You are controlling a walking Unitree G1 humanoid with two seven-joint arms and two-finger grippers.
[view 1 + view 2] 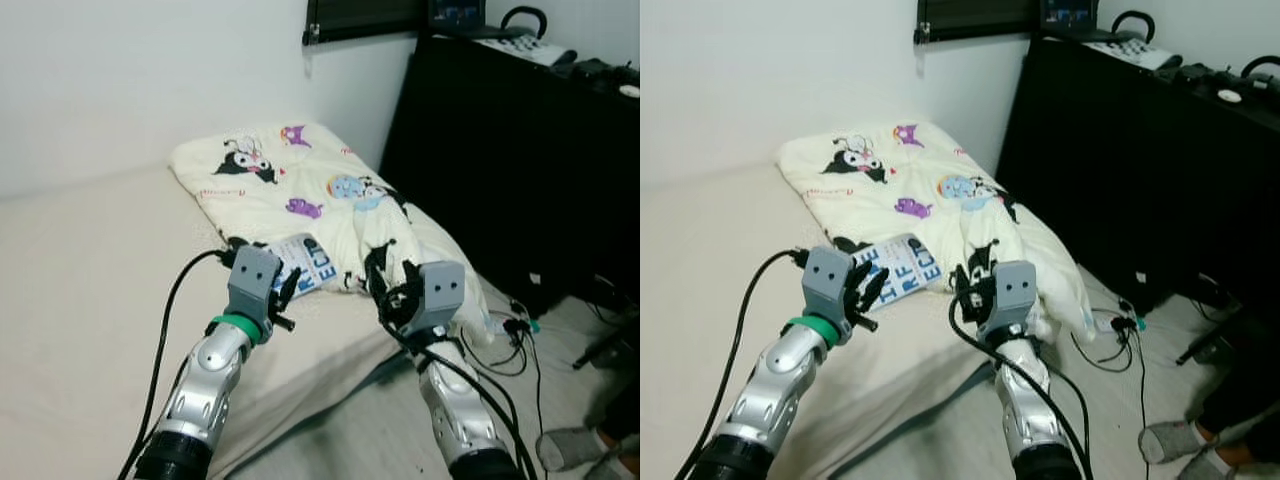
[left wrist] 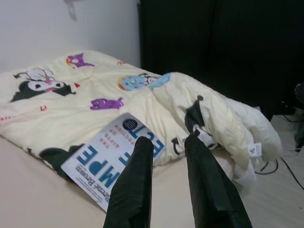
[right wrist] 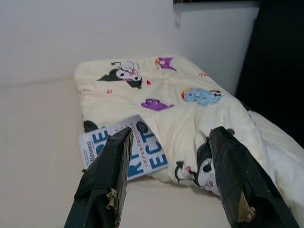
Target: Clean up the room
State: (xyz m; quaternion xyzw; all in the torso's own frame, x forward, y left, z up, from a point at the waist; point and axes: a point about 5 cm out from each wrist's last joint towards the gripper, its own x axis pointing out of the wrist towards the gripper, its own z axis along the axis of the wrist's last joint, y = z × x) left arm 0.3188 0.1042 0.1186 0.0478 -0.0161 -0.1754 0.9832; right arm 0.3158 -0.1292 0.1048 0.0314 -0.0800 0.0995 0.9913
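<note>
A white book with big blue letters [image 1: 305,262] lies on the near edge of a cream cartoon-print blanket [image 1: 300,185] on the bed [image 1: 90,290]. Part of the blanket hangs off the bed's right side toward the floor. My left gripper [image 1: 288,287] hovers just short of the book, its fingers [image 2: 137,175] a little apart with nothing between them. To the right, my right gripper [image 1: 388,275] is held over the blanket's drooping fold, fingers [image 3: 109,175] spread wide and empty.
A tall black cabinet [image 1: 500,150] stands right of the bed with a laptop [image 1: 455,15] and small items on top. Cables [image 1: 515,335] lie on the pale floor beside it. A white wall [image 1: 130,70] backs the bed.
</note>
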